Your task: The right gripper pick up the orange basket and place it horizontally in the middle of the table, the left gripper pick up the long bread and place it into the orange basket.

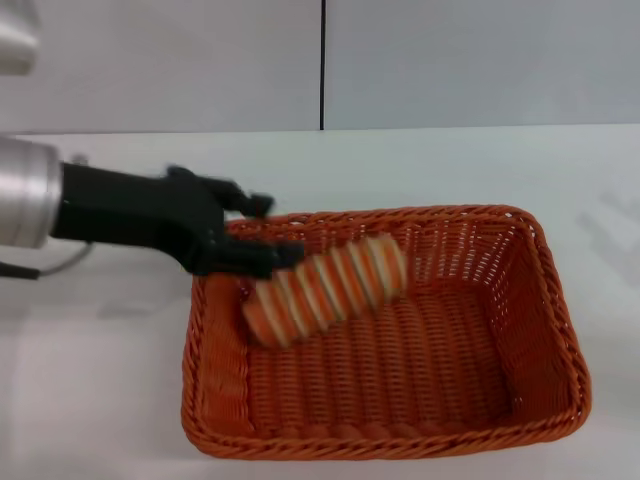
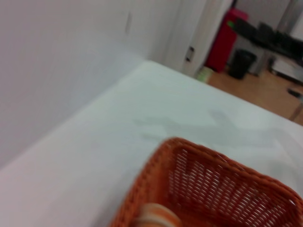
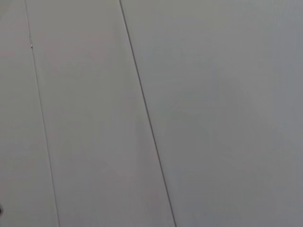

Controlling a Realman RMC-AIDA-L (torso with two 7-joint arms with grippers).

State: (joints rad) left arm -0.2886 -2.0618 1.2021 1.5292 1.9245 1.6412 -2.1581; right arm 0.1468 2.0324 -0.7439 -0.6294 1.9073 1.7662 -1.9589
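Note:
The orange basket (image 1: 400,400) sits lengthwise across the white table (image 1: 100,400) in the head view. Inside it the long bread (image 1: 325,288), striped orange and cream, lies at a slant near the back left corner. My left gripper (image 1: 276,229) reaches in from the left over the basket's back left rim. It is open, and its lower finger (image 1: 285,254) is just above the bread's upper edge. The left wrist view shows the basket's corner (image 2: 213,189) and one end of the bread (image 2: 156,218). The right gripper is out of the head view.
A grey wall with a dark vertical seam (image 1: 322,65) stands behind the table. In the left wrist view, a red object (image 2: 227,40) and a dark bin (image 2: 241,64) stand on a wooden floor beyond the table's far edge. The right wrist view shows only wall panels (image 3: 213,113).

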